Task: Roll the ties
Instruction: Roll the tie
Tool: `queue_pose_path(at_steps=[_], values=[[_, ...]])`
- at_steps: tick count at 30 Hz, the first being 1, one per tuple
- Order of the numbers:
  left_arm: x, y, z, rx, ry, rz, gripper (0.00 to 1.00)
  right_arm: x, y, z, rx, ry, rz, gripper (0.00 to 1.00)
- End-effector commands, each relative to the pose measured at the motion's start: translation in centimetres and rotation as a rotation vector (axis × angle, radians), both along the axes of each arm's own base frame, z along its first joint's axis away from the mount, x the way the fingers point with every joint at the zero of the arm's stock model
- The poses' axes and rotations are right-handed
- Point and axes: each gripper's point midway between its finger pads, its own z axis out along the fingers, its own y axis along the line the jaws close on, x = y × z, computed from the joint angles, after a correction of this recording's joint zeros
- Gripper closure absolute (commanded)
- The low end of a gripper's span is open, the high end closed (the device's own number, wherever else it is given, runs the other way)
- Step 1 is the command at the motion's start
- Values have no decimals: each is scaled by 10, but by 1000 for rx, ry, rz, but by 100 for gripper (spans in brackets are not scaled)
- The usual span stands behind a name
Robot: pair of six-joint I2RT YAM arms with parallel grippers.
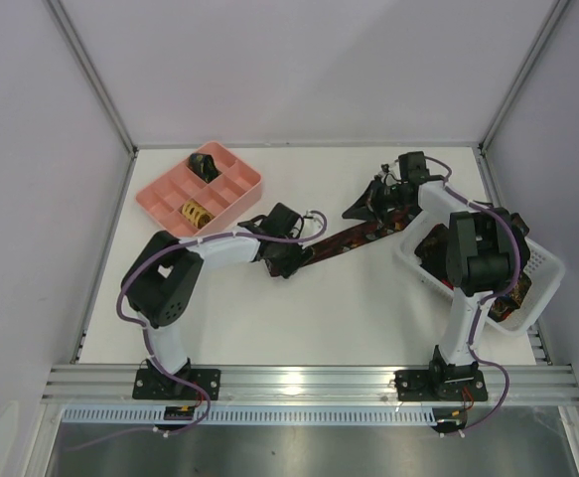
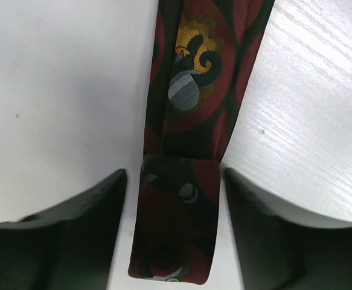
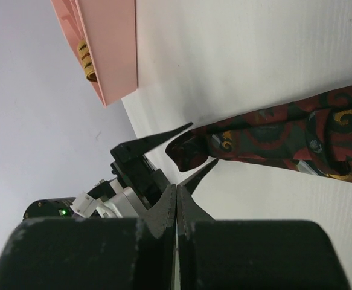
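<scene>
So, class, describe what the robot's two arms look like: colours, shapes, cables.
The left arm and right arm match: white tubular links, bulky black joints, black bases. Thin purple cables loop along each. The jaws are black, tapering to points.

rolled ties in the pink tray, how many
2: a dark roll in the pink tray's far corner compartment, a yellow roll in a near-side compartment. Walls may hide others.
</scene>
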Motion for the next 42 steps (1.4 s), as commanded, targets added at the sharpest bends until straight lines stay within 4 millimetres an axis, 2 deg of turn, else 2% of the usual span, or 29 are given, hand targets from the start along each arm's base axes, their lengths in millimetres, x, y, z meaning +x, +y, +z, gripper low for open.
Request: queue_pose_path(at_steps=[1, 5, 6, 7, 9, 10, 13, 14, 15, 17, 18, 19, 20, 21, 22, 23, 24, 26, 31, 37, 41, 42], values=[[0, 1, 16, -8, -24, 0, 24, -5, 3, 13, -6, -50, 28, 100], [0, -3, 47, -78, -54, 14, 12, -10, 9, 5, -11, -41, 60, 100], [2, -3, 59, -109, -67, 29, 10, -12, 12, 4, -13, -41, 73, 100], [4, -3, 81, -163, -92, 55, 7, -12, 14, 3, -16, -47, 82, 100], [5, -1, 110, -253, -105, 96, 5, -18, 27, -3, -21, -38, 123, 100], [3, 1, 138, -310, -138, 109, 2, -18, 34, -2, -16, -43, 142, 100], [-3, 9, 180, -466, -120, 183, 0, -31, 67, -6, -2, -35, 217, 100], [-10, 14, 197, -524, -126, 208, 0, -30, 76, -1, 6, -55, 233, 100], [-12, 20, 206, -592, -92, 275, 0, -39, 94, -5, 9, -40, 268, 100], [-24, 29, 211, -651, -58, 332, 5, -42, 111, -2, 17, -53, 298, 100], [-27, 35, 210, -696, 6, 411, 5, -51, 126, -2, 24, -51, 332, 100], [-30, 38, 207, -724, 44, 455, 6, -53, 132, -9, 20, -40, 345, 100], [-37, 44, 190, -735, 109, 519, 6, -56, 138, -9, 16, -43, 360, 100], [-36, 54, 186, -788, 179, 637, 6, -57, 142, -9, 9, -46, 368, 100], [-41, 55, 180, -815, 235, 671, 7, -62, 148, -17, -1, -34, 389, 100], [-47, 60, 161, -811, 295, 729, 8, -64, 150, -19, -5, -29, 397, 100], [-47, 65, 158, -846, 333, 792, 9, -65, 150, -22, -14, -28, 398, 100], [-52, 67, 142, -850, 362, 837, 9, -69, 152, -29, -26, -20, 414, 100], [-56, 68, 119, -867, 446, 950, 9, -80, 153, -41, -43, 2, 445, 100], [-53, 68, 108, -849, 487, 1005, 8, -85, 148, -52, -75, -1, 449, 100], [-50, 63, 92, -832, 546, 1030, 9, -81, 147, -67, -86, 6, 435, 100], [-47, 60, 94, -857, 554, 1029, 10, -79, 147, -70, -93, 4, 431, 100]])
